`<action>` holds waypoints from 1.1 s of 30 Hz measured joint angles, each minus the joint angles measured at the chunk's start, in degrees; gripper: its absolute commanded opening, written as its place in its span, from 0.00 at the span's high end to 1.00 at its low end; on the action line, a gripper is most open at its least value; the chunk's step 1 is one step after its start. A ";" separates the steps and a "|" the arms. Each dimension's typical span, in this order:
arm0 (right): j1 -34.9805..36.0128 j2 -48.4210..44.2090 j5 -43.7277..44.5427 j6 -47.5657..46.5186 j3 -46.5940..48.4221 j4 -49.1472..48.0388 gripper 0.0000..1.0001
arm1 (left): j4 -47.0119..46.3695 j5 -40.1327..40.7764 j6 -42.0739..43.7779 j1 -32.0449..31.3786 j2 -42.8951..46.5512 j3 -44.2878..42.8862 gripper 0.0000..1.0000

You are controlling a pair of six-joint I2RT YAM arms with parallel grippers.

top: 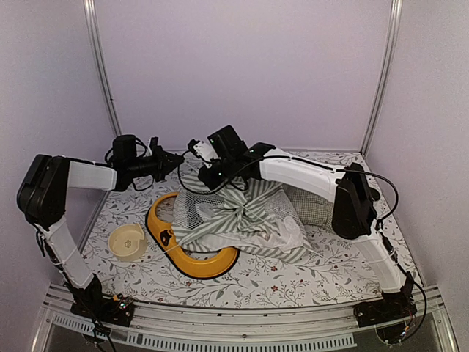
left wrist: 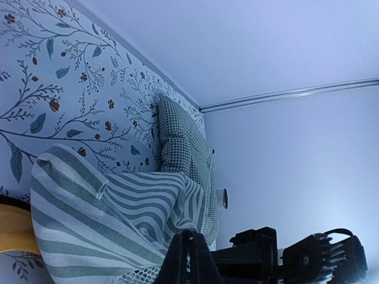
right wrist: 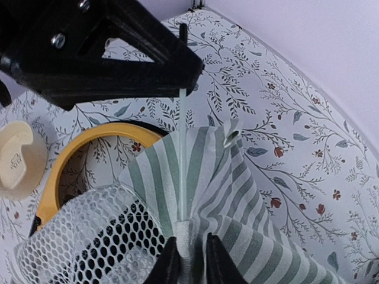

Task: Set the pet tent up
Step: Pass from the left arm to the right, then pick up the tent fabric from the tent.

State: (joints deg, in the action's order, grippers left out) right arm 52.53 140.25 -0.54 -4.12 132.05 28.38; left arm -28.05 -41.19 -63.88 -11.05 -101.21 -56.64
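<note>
Table bears the crumpled tent at its middle, overlapping a yellow ring. Right gripper pinches striped tent fabric round a white pole. Left gripper, fingers together, meets that pole's far end.

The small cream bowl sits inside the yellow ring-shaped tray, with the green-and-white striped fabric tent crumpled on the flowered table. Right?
Not quite. The small cream bowl sits outside the yellow ring-shaped tray, on the flowered table just left of it, as the top external view shows. The green-and-white striped fabric tent is indeed crumpled on that table.
</note>
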 measured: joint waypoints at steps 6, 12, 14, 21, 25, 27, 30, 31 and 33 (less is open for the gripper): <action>0.07 0.02 -0.04 0.90 0.02 -0.02 1.00 | 0.44 0.11 0.85 -0.02 0.00 0.02 0.67; -0.07 -0.20 0.28 2.16 -0.68 -0.17 1.00 | 3.67 3.04 2.80 0.98 0.85 1.40 0.51; -0.07 -0.57 0.26 2.67 -1.68 -0.15 1.00 | 5.07 4.22 2.93 2.21 1.44 2.29 0.53; 0.28 -1.29 0.24 4.55 -3.43 -0.33 1.00 | 6.93 5.03 3.43 5.75 -4.09 0.50 0.45; 0.39 -1.33 0.22 5.05 -3.45 -0.46 1.00 | 7.02 3.04 3.58 4.31 -9.77 -1.42 0.39; 0.39 -1.33 0.22 5.27 -3.45 -0.46 1.00 | 7.02 1.95 3.43 3.34 -11.96 -2.62 0.39; 0.39 -1.38 0.22 5.57 -3.48 -0.48 1.00 | 6.69 0.68 3.13 1.99 -15.02 -5.25 0.38; 0.39 -1.44 0.22 5.68 -3.58 -0.50 1.00 | 6.32 0.37 2.91 1.75 -15.50 -5.62 0.40; 0.42 -1.70 0.22 5.86 -3.89 -0.52 1.00 | 5.53 -0.48 2.14 1.18 -16.55 -6.64 0.44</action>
State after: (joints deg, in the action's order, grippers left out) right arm 52.95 138.54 -0.32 1.74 128.16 27.86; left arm -22.52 -41.67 -61.73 -9.87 -117.75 -63.29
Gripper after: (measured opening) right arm 0.036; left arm 0.608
